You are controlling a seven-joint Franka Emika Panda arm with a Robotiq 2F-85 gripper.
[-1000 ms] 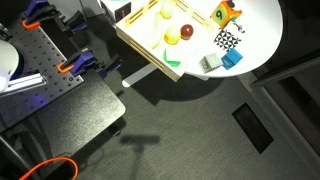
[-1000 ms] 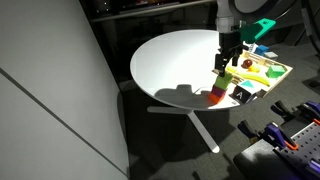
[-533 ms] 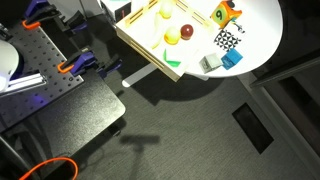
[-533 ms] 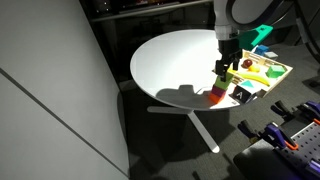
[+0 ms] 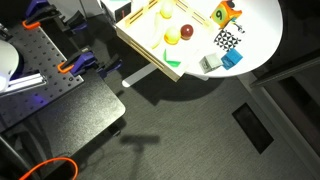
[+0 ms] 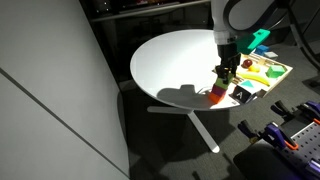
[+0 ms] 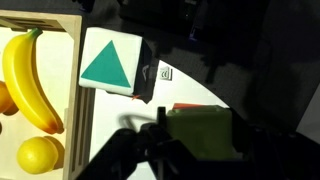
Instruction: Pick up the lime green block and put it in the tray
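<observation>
My hand (image 6: pixel 228 70) hangs right of centre in an exterior view, low over the desk (image 6: pixel 175 60), with the lime green block (image 6: pixel 226 80) at its tip. In the wrist view the block (image 7: pixel 203 130) fills the lower middle of the frame, with the hand's dark fingers (image 7: pixel 150 140) close along its left and right flanks. It is too blurred there for me to tell whether they are pressing the block or only flanking it.

The block is not in the tray (image 7: pixel 82 130), whose pale wooden rim runs down the left of the wrist view. It is just beside it, with an orange block (image 6: pixel 217 97) right by it.

I judge the block light and rigid, with flat painted faces that could be a little slick. It should take a firm squeeze without damage. I'd hold it across two opposite flat sides, near the middle of its height, so it cannot pivot. The white block with the teal triangle (image 7: pixel 110 65) at upper left and the banana (image 7: pixel 30 75) leave limited room for the drop.
</observation>
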